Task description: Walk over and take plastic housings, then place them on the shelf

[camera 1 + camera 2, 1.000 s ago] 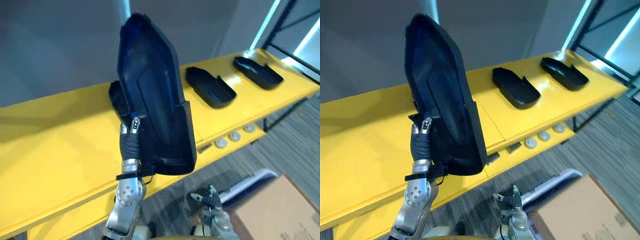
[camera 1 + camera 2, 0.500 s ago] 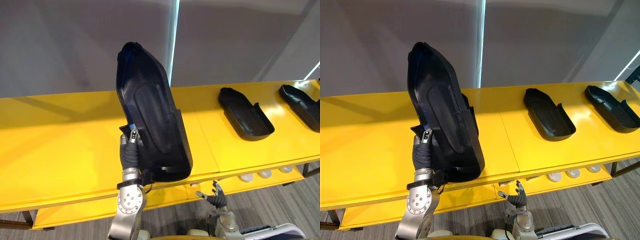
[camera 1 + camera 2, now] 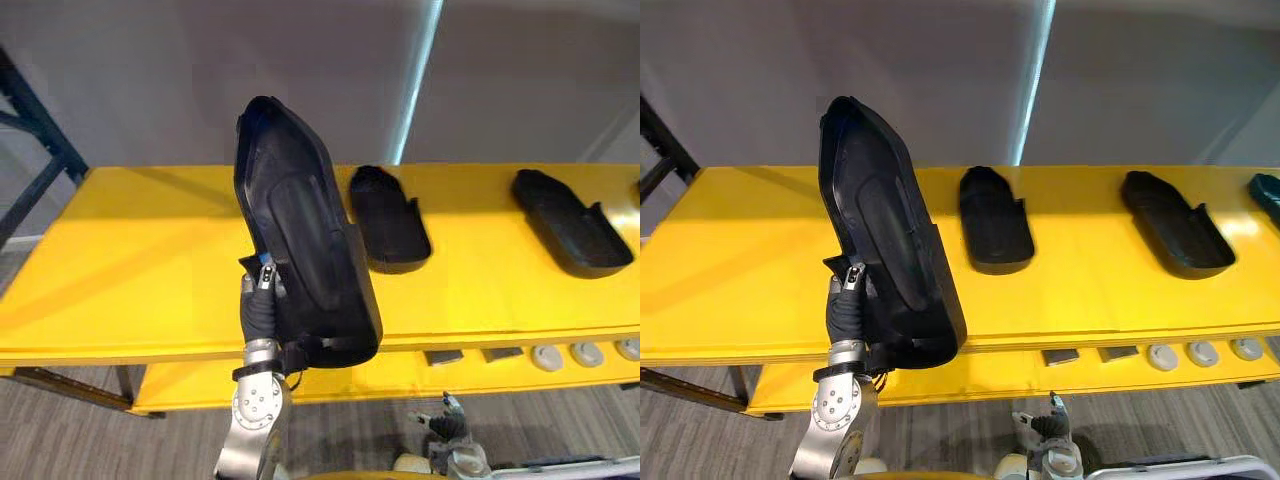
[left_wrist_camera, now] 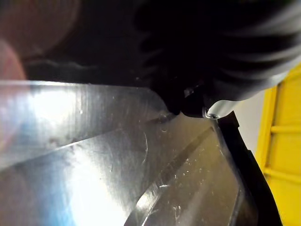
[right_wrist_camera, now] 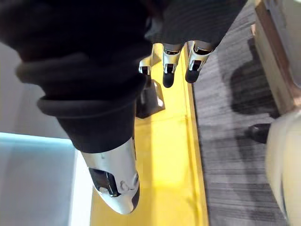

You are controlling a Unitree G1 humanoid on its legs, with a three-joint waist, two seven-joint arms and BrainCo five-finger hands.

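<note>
My left robot hand (image 3: 262, 303) pinches the left side edge of a large black housing (image 3: 300, 240) and holds it upright with the narrow end at the top, leaning a little. One silver finger lies against the edge facing me, and the other fingers are hidden behind the plastic. In the left wrist view the glossy inner face of the housing sits right against my hand's dark cover. Its lower end overlaps the front edge of the yellow shelf (image 3: 140, 250), and I cannot tell if it touches the board. Three more housings lie flat on the shelf, apart from each other: a second housing (image 3: 388, 218) just beside the one I hold, a third housing (image 3: 565, 222) further to my right, and a fourth housing (image 3: 1268, 193) at the far edge. On the lower tier beneath sit small dark blocks (image 3: 443, 357) and round grey discs (image 3: 548, 357). My right robot hand (image 5: 194, 63) hangs low over the carpet (image 3: 120, 440), fingers straight and relaxed, holding nothing.
</note>
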